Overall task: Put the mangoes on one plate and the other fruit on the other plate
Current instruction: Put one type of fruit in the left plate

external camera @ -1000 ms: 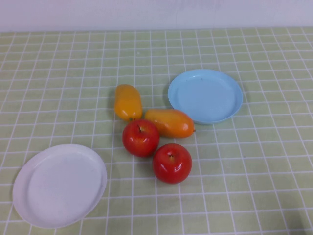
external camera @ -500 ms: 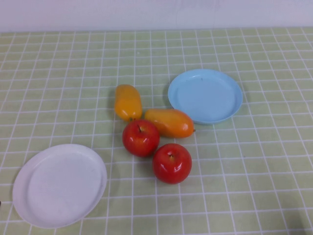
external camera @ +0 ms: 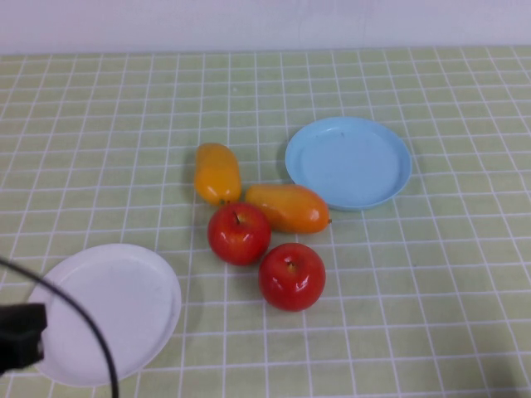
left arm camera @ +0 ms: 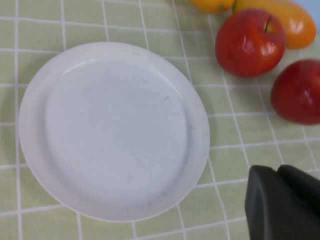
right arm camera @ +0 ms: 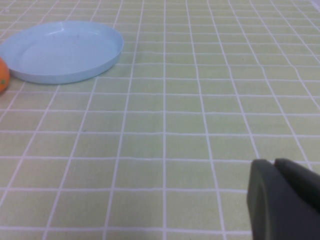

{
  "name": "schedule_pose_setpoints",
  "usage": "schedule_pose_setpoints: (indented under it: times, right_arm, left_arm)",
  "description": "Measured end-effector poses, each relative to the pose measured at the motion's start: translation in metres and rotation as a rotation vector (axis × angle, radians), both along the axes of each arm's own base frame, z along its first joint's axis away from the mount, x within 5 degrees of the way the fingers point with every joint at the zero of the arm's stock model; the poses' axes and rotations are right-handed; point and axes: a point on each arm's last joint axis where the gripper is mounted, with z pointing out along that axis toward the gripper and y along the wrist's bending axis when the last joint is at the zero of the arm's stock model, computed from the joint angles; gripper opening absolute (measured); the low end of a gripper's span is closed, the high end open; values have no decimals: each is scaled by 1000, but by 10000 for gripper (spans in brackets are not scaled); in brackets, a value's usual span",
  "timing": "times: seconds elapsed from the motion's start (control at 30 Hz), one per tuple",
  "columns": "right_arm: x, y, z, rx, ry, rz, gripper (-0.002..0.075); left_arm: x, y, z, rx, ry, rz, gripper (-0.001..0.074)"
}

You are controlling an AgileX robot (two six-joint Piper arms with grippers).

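Note:
Two mangoes lie mid-table, the yellower one left of the deeper orange one. Two red apples sit just in front of them. The empty light blue plate stands behind and to the right, and the empty white plate lies front left. My left arm reaches in over the white plate's near-left edge. In the left wrist view my left gripper is shut and empty, beside the white plate and short of the apples. My right gripper is shut and empty, well away from the blue plate.
A green checked cloth covers the whole table, with a pale wall behind it. A black cable arcs over the white plate from my left arm. Bare cloth lies to the right of the fruit.
My left arm and its cable have come into the high view at the bottom left, over the white plate's near edge. The fruit and both plates have not moved.

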Motion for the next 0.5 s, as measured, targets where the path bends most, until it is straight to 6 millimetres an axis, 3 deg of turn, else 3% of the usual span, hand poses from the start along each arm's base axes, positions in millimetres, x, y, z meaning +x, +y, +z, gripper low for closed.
schedule_pose_setpoints:
  times: [0.3, 0.5]
  right_arm:
    - [0, 0, 0, 0, 0, 0, -17]
    - [0, 0, 0, 0, 0, 0, -17]
  left_arm:
    - [82, -14, 19, 110, 150, -204, 0]
    - [117, -55, 21, 246, 189, -394, 0]
